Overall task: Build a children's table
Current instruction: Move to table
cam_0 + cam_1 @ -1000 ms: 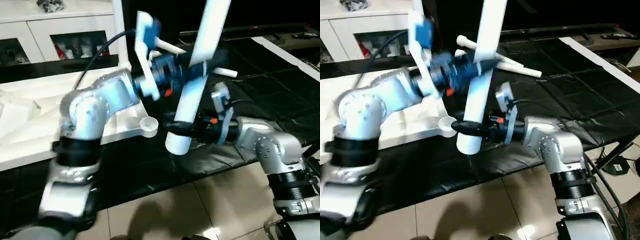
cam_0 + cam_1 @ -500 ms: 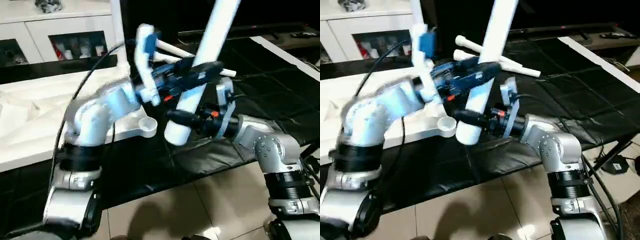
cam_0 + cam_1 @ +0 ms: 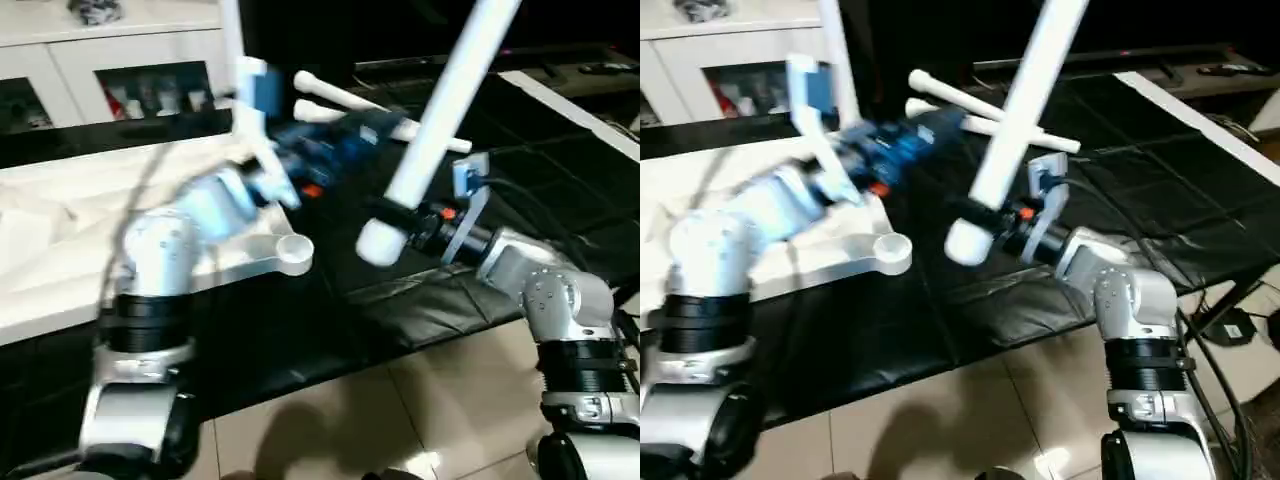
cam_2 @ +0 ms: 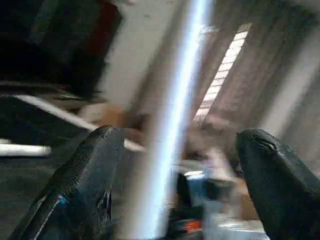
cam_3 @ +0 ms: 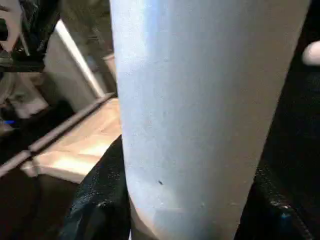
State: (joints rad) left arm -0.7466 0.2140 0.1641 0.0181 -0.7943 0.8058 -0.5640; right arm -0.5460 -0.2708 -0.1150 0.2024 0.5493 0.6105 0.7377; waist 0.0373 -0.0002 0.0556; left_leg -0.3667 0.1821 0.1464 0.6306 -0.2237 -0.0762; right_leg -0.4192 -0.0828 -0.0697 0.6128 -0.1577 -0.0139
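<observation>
Long tapered smooth white plastic tubular leg (image 3: 440,120): tilted toward one o'clock, clamped near its rounded lower end by the right gripper (image 3: 385,215). Left gripper (image 4: 175,190): glossy black fingers (image 4: 87,185) spread apart, empty. Flat white plastic tabletop with round corner socket (image 3: 295,252): at nine o'clock on the black cloth.

- A home, a living room by the look of it;
- a white cabinet (image 3: 120,60) with glass doors stands at the back, small ornaments on its shelves behind the glass;
- glossy beige floor tiles (image 3: 400,420) lie underfoot;
- a low counter (image 3: 1160,150) draped in black sheeting;
- a cable and plug (image 3: 1240,325) lie on the floor at one side.
</observation>
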